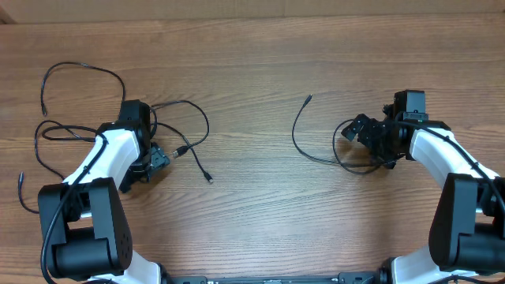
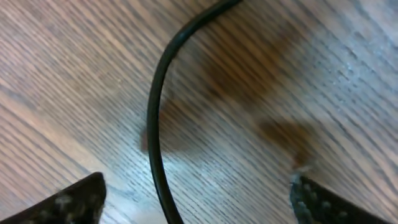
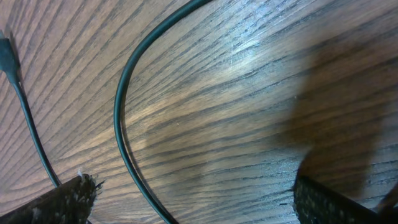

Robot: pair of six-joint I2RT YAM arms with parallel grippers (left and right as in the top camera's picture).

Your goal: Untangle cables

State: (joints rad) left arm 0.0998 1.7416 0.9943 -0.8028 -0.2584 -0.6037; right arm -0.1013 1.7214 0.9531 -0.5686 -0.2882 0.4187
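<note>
**Overhead view.** The brown wood-grain table [image 1: 252, 63] carries the thin black flexible cables [image 1: 293, 134] in two separate groups, well apart.
- The left group lies in loose, overlapping loops around the white-and-black left arm [image 1: 110, 154]. One strand runs out to a small plug end near the table's middle.
- The right group is a single cable that loops and crosses over itself. Its free plug tip points away from the robot, and its other end loops under the right gripper [image 1: 359, 130].
- The left gripper [image 1: 158, 156] sits low over its own group.
- This view does not show how far apart either gripper's jaws stand.

**Left wrist view.** This view supplies the missing detail for the left gripper [image 2: 198, 193].
- Its two dark, rough-textured fingertips [image 2: 74, 202] sit at the lower corners of the frame and are spread wide.
- One smooth, round-section black strand [image 2: 152, 124] arcs across the wood between them. It lies nearer the fingertip on the picture's left.
- Nothing pinches the strand, and it touches neither tip.

**Right wrist view.** The right gripper [image 3: 196, 196] is likewise fully spread.
- Its fingertips [image 3: 62, 202] are coarse and speckled, and fibres fray at one edge.
- A glossy dark strand [image 3: 121, 112] curves between them, unclamped.
- A thinner second strand [image 3: 34, 137] runs along the picture's left edge, with its flat plug end at the upper corner.
- The table surface shows fine parallel grain lines with a soft sheen.
</note>
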